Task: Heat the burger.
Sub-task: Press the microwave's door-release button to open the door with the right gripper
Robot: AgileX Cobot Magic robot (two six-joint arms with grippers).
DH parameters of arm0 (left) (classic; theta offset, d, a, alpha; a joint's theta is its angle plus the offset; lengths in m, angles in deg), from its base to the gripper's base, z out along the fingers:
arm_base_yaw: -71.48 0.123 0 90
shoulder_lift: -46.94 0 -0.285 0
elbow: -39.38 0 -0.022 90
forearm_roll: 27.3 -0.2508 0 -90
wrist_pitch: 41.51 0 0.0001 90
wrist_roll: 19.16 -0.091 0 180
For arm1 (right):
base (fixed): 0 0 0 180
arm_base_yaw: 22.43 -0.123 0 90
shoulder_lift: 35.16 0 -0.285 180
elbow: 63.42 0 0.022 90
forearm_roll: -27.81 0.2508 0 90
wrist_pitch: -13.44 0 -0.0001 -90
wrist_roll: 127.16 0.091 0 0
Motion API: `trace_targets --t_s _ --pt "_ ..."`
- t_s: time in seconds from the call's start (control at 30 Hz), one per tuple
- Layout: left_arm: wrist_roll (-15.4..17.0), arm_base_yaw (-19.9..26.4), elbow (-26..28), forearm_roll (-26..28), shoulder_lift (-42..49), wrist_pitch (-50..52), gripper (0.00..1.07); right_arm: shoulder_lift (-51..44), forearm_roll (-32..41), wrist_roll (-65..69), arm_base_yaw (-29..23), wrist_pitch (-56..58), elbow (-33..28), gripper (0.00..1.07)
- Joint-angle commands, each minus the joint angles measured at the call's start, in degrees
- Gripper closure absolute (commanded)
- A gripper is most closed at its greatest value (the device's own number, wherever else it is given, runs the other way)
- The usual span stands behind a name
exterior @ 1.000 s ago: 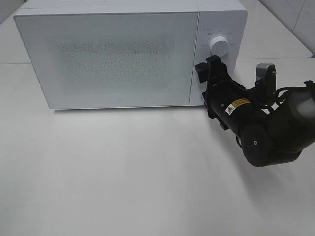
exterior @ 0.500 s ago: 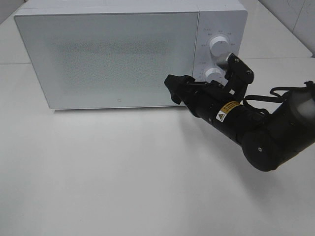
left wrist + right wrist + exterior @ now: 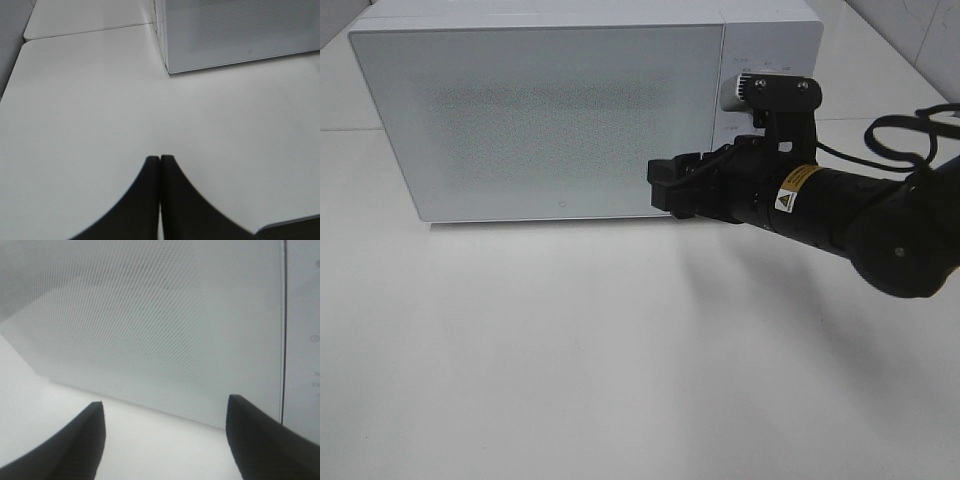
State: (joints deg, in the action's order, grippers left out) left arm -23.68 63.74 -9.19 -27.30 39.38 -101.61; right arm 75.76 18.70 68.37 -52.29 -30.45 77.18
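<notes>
The burger is out of view. A white microwave [image 3: 550,110] stands at the back of the table with its frosted door shut. My right gripper [image 3: 660,186] hovers in front of the door's lower right corner, pointing left along it. In the right wrist view its jaws stand wide apart, the right gripper [image 3: 165,402] empty, with the microwave door [image 3: 150,315] filling the picture. My left gripper [image 3: 160,159] is shut on nothing, high over bare table, and does not show in the high view.
The microwave's control panel [image 3: 765,40] lies to the right of the door, partly hidden behind my right arm. The microwave's left front corner [image 3: 170,70] shows in the left wrist view. A seam between table tops [image 3: 90,31] runs beside it.
My right arm has swung left from the control knobs to the door's lower right corner, and the gripper has turned to point left. Nothing else moved.
</notes>
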Motion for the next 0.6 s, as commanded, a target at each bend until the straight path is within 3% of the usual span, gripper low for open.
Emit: trace_targets --t_s 0.03,0.17,0.6 --pt "-0.06 0.17 -0.17 0.29 1.2 0.8 1.06 -5.21 -7.33 -2.81 0.0 14.95 2.29 0.43" --pt "-0.06 0.17 -0.17 0.29 1.2 0.8 1.06 -7.28 -9.0 -2.75 0.0 24.24 4.35 0.43" --pt "-0.06 0.17 -0.17 0.29 1.2 0.8 1.06 -10.66 -9.28 -2.29 0.06 71.79 17.36 0.43"
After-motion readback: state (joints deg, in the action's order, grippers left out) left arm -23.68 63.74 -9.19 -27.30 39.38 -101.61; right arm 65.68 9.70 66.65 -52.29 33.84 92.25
